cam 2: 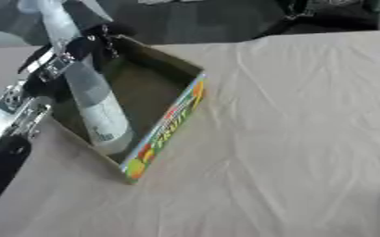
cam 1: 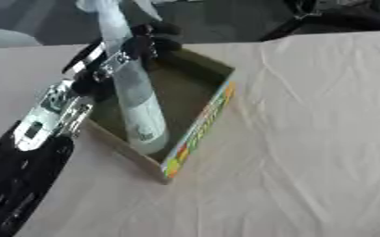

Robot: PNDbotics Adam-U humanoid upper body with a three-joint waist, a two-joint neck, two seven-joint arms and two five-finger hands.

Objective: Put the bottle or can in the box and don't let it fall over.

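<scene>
Right now you are working over a table draped in a pale, creased cloth (cam 1: 307,139), with a dark floor and dim shapes beyond its far edge. On it sits a shallow cardboard box (cam 1: 195,134), open-topped, brown inside, its near wall printed in bright fruit colours. A tall clear plastic bottle (cam 1: 141,111) is held up over the box, base not yet set down, leaning slightly. Your left arm reaches in from the lower left, black and silver, and your left hand (cam 1: 136,46) has its dark fingers curled round the bottle's upper part.
</scene>
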